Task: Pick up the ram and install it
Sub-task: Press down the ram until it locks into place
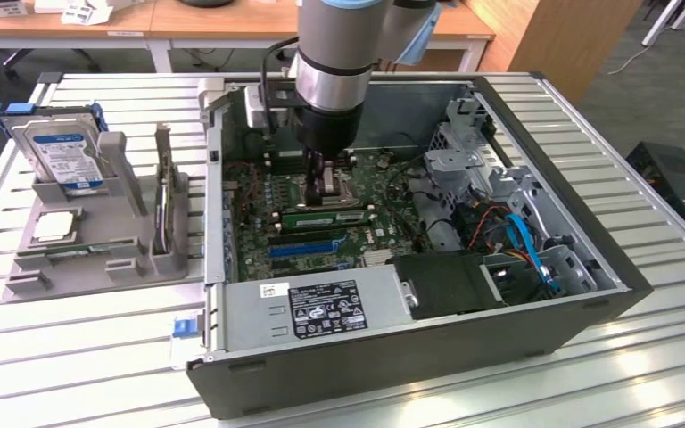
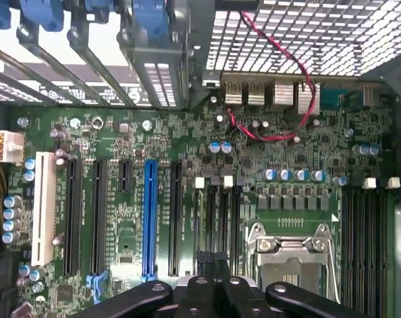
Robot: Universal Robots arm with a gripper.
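The ram [image 1: 325, 218] is a long green stick with black chips. It stands on edge in a motherboard slot inside the open computer case [image 1: 414, 357], just in front of the processor socket [image 1: 336, 189]. My gripper [image 1: 321, 192] reaches down into the case directly over that spot. In the wrist view its black fingers [image 2: 199, 291] are pressed together, so the gripper [image 2: 213, 260] is shut over the black slots beside the processor socket [image 2: 293, 255]. I cannot tell whether the fingertips touch the ram.
A grey holder [image 1: 93, 267] on the exterior view's left carries a hard drive [image 1: 63, 156] and a silver processor chip [image 1: 54, 227]. Inside the case are a blue slot [image 1: 307, 247], the power supply [image 1: 318, 303], and drive cages with blue and orange cables [image 1: 521, 241].
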